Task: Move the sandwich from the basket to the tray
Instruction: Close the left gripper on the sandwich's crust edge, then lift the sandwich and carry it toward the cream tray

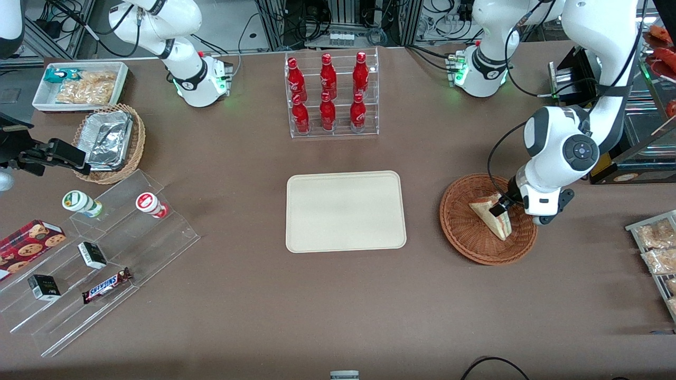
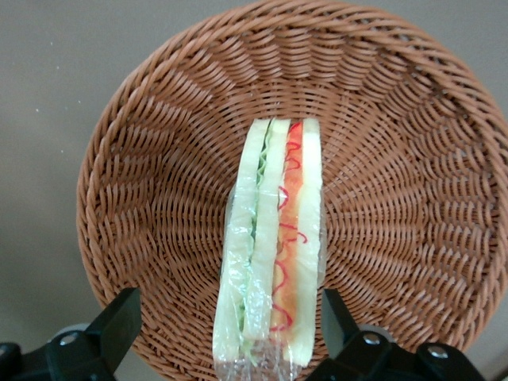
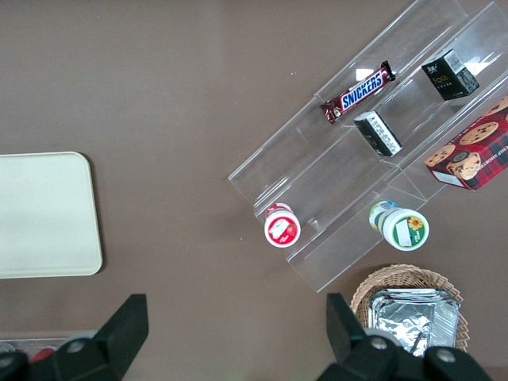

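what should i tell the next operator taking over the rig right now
Left pincer: open, hovering above the basket, fingers over the sandwich but not yet closed on it.
Sandwich: wrapped in clear film, standing on edge inside the basket, toward the working arm's end of the table.
Tray: at the table's middle, nearer the front camera than the rack of red bottles; nothing on it.
Done: approach and alignment over the sandwich.
Left: lower, close on the sandwich, lift it out, carry it to the tray, set it down, release.
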{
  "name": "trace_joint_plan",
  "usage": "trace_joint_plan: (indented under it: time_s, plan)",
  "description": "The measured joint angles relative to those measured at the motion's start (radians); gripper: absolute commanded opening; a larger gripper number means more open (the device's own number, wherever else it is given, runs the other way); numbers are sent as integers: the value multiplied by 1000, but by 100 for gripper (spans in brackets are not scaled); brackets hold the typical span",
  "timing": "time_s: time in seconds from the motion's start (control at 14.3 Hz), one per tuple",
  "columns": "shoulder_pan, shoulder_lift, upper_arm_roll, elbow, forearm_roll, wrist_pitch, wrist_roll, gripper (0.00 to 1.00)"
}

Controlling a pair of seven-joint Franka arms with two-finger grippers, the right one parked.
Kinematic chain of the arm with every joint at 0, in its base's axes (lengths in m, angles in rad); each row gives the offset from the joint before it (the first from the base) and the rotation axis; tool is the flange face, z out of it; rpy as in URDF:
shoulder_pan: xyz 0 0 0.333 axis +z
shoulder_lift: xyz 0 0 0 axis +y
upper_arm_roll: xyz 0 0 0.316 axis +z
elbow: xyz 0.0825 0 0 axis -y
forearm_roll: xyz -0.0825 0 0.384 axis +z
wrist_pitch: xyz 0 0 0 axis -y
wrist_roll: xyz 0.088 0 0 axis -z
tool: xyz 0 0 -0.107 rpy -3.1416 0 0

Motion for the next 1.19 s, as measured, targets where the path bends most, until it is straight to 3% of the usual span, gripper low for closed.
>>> trace_joint_plan:
  time_s: [0.21, 0.28, 0.35, 0.42, 0.63, 0.91, 1.19]
  plan:
    - [-15, 25, -7, 0, 0, 8, -20, 99]
    - [-17, 34, -9, 0, 0, 20, -23, 74]
    - [-18, 43, -9, 0, 0, 28, -24, 39]
    - [-18, 51, -9, 0, 0, 36, -25, 13]
    - [-18, 61, -9, 1, 0, 41, -11, 4]
    - [-18, 42, -10, 19, 0, 33, 119, 2]
    - [-83, 31, -30, 160, 5, -158, 240, 2]
